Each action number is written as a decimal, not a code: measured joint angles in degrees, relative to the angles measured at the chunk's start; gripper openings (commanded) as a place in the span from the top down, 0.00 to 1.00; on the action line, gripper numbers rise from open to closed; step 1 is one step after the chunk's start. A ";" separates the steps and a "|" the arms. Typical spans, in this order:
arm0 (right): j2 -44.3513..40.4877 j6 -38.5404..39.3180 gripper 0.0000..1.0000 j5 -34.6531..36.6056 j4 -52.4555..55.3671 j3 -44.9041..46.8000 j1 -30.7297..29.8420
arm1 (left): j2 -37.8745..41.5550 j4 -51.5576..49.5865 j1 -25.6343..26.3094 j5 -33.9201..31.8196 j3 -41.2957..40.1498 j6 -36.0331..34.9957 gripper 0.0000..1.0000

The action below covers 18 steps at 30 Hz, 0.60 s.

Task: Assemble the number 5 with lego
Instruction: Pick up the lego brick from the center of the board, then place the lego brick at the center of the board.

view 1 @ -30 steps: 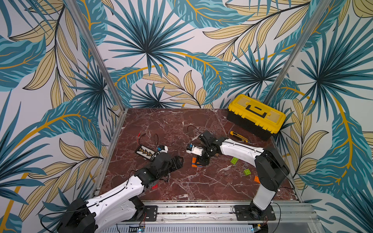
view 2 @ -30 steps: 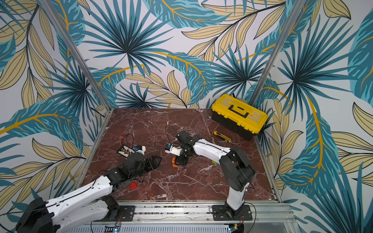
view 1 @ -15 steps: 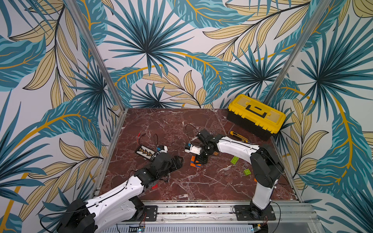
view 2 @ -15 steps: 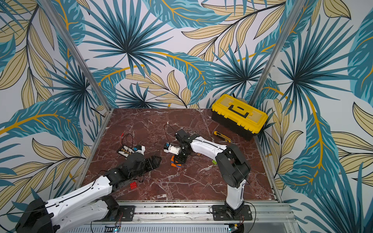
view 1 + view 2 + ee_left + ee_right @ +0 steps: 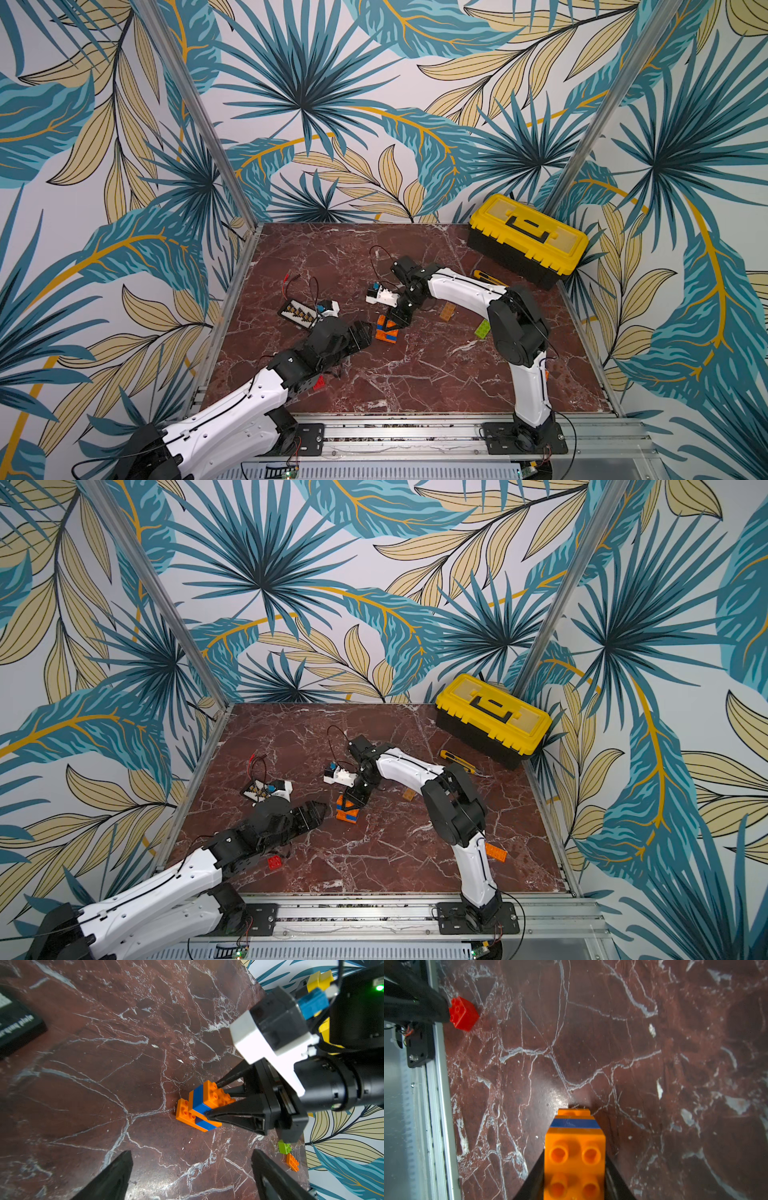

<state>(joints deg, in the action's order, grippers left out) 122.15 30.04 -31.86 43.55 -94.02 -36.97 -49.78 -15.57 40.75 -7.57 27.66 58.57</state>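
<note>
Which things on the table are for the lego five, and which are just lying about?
For the job: orange-and-blue stack, loose orange brick, green brick, red brick.
Lying about: yellow toolbox, utility knife, black board.

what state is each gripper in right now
Left gripper: open, holding nothing.
Right gripper: closed on the orange-and-blue lego stack.

Orange-and-blue lego stack, red brick, lime brick, white-veined maroon marble table.
</note>
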 measured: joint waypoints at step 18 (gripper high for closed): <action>20.28 -0.33 0.57 -10.45 14.19 -30.80 2.36 | 5.70 -5.79 -0.48 -2.34 -0.68 0.98 0.06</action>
<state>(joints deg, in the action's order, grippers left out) 142.43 29.71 -42.30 57.74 -124.81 -34.61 -44.07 -21.37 40.27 -9.91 26.98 59.55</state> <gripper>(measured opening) 0.425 0.940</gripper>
